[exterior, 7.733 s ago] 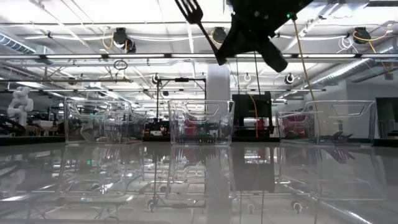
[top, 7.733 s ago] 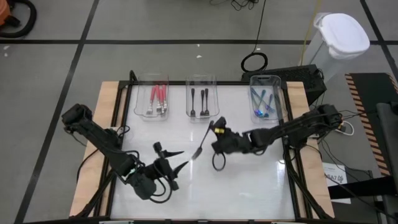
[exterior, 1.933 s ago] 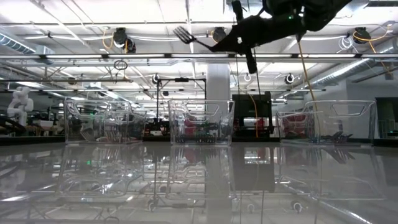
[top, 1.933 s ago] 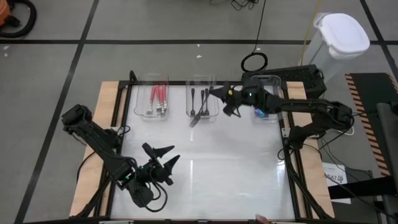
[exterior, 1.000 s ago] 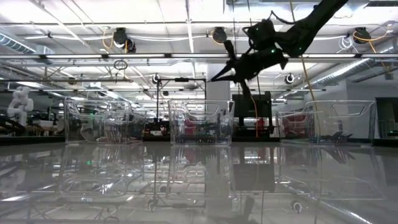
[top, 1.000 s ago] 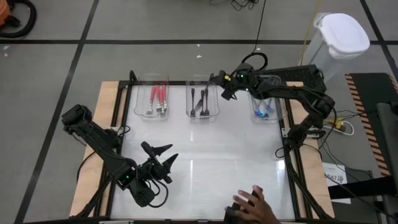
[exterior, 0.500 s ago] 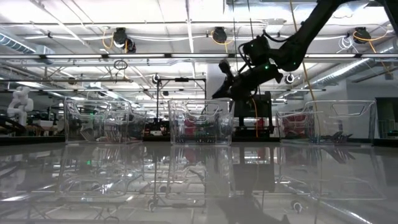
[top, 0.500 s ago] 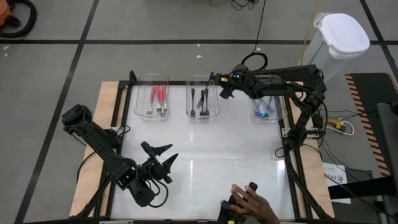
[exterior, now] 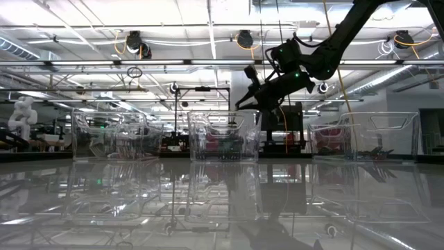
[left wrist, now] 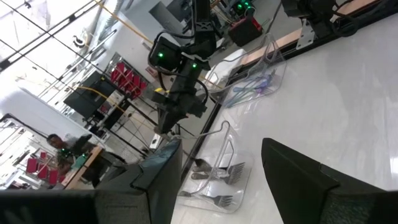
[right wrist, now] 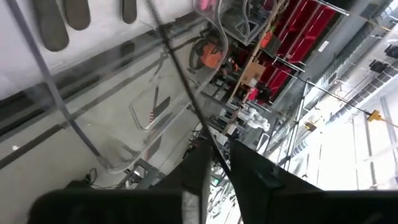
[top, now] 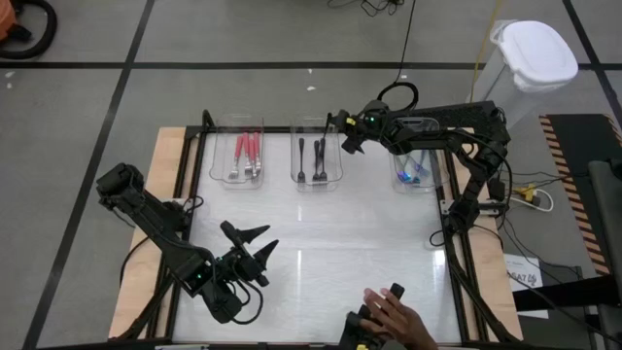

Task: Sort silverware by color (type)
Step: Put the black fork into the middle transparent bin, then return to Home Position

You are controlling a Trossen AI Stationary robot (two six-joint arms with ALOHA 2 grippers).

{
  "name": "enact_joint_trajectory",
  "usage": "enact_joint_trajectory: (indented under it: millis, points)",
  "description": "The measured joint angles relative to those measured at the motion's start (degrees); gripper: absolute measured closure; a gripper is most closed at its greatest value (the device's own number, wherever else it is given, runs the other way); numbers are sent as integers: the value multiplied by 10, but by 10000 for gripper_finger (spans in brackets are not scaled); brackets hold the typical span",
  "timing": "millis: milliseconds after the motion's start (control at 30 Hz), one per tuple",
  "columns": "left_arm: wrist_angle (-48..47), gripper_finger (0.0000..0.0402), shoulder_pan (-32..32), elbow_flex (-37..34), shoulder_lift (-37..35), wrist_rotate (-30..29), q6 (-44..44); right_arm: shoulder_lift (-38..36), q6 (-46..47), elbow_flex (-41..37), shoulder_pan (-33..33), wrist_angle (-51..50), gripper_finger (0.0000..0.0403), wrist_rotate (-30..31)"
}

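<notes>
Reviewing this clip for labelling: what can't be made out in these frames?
- Right gripper over the middle tray: open or shut unclear, high view too small.
- Thing under the person's hand: cut by the high view's bottom edge.
- Blue forks: count unreadable, overlapped.

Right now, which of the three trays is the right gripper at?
The middle tray, holding black-handled forks. The right gripper hovers at its far right corner; red-fork tray and blue-fork tray flank it.
</notes>
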Motion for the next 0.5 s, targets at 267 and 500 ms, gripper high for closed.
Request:
enact_joint_trajectory:
  millis: [267, 500]
  points:
    - [0, 181, 0, 0, 0, 0, 0, -1, 7, 0, 7, 1, 335, -1]
    - [1, 181, 5, 0, 0, 0, -2, -1, 66, 0, 12, 2, 334, -1]
